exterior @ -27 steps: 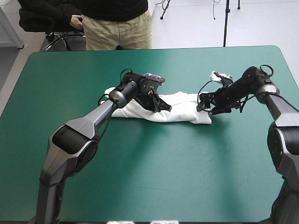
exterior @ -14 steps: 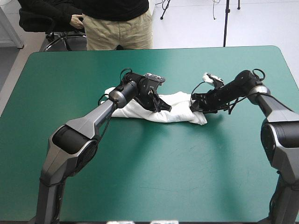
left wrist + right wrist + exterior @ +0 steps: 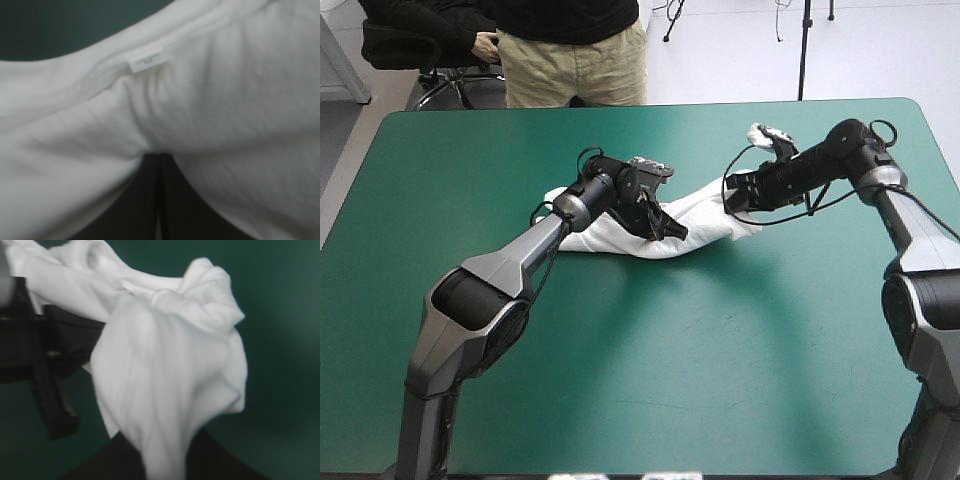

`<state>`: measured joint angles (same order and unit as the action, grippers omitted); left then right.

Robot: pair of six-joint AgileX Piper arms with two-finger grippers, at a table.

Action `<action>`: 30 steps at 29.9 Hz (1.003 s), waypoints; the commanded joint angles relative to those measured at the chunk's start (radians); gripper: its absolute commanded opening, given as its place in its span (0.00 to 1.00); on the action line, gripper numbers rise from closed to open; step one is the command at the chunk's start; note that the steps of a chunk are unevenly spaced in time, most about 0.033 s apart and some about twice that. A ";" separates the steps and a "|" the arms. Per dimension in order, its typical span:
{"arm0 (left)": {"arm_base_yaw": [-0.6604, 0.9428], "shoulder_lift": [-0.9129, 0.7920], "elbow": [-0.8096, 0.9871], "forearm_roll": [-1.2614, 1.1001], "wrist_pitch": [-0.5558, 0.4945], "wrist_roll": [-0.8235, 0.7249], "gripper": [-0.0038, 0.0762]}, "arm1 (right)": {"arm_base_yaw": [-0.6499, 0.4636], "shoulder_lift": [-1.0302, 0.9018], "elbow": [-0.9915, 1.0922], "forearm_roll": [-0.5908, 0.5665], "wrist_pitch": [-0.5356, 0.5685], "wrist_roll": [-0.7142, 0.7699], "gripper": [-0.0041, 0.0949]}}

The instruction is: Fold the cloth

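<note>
The white T-shirt (image 3: 610,235) lies as a long folded bundle across the middle of the table. My left gripper (image 3: 660,228) sits on the bundle's middle, its black fingers shut with cloth creases gathering at their tips (image 3: 159,154); a small label (image 3: 149,61) shows just ahead. My right gripper (image 3: 735,198) is shut on the T-shirt's right end and holds it lifted off the cover. In the right wrist view the cloth (image 3: 165,365) rises crumpled from between the fingers (image 3: 165,452), and the left arm's black wrist (image 3: 50,355) is beside it.
The teal-green cover (image 3: 670,380) stretches bare from the bundle to the near edge. The table's far edge (image 3: 650,104) runs a short way behind both grippers.
My right gripper has shut on the bundle's right end and raised it toward the far side and the left. The left gripper has stayed in place.
</note>
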<state>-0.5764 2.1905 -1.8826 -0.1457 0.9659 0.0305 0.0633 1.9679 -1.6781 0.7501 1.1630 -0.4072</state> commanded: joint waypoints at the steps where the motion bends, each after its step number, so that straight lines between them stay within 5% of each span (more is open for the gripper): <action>1: -0.002 -0.038 -0.012 -0.002 0.044 -0.004 0.03 | 0.009 -0.085 -0.097 0.083 0.037 -0.006 0.04; 15: 0.029 -0.084 -0.019 0.085 0.065 -0.094 0.03 | 0.081 -0.090 -0.176 0.018 0.051 0.020 0.04; 24: 0.171 -0.383 0.027 0.171 0.215 -0.084 0.03 | 0.088 -0.090 -0.231 0.005 0.066 0.036 0.04; 30: 0.219 -0.653 0.268 0.171 0.219 -0.059 0.03 | 0.162 -0.088 -0.231 -0.030 0.029 0.044 0.04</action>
<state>-0.3668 1.6924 -1.7010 0.0301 1.1943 -0.0370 0.1857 1.9462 -1.8751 0.6919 1.2312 -0.3652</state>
